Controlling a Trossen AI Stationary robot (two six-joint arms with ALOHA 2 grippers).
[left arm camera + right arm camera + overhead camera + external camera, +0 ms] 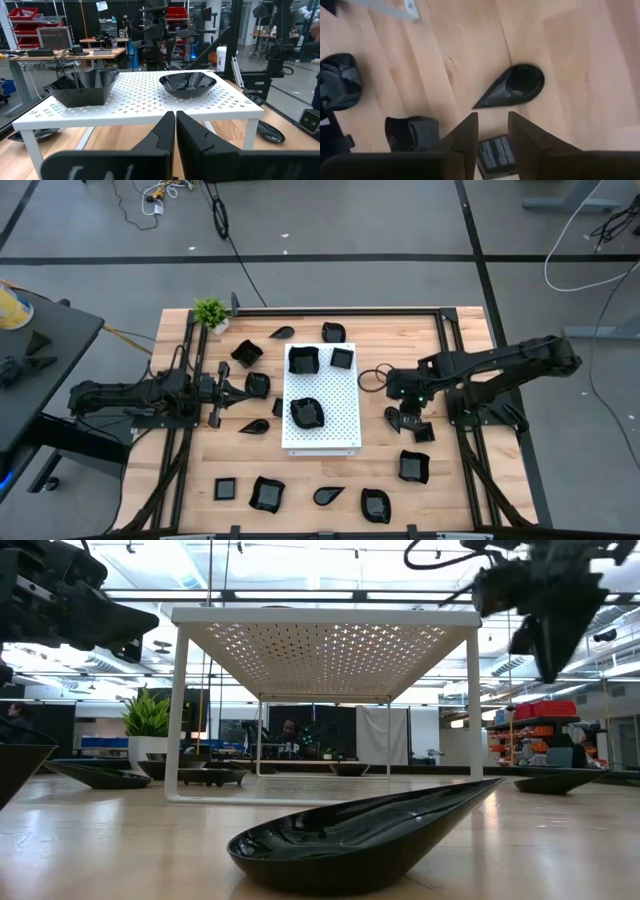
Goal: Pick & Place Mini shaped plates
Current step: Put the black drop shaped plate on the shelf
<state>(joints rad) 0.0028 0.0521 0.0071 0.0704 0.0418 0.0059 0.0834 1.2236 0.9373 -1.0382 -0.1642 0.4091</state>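
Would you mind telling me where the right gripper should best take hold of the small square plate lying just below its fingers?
Probably by its raised rim, from straight above. The small square plate lies flat on the table, so only its edges offer purchase. The right gripper hangs over it, fingers open; one finger inside the rim, one outside, seems safest.

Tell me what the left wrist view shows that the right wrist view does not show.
Only the left wrist view shows the white perforated board with two black plates on top, a square one and a wavy-edged one, and the left gripper shut. Only the right wrist view shows the right gripper open over a small square plate. Both show the wooden table and black plates.
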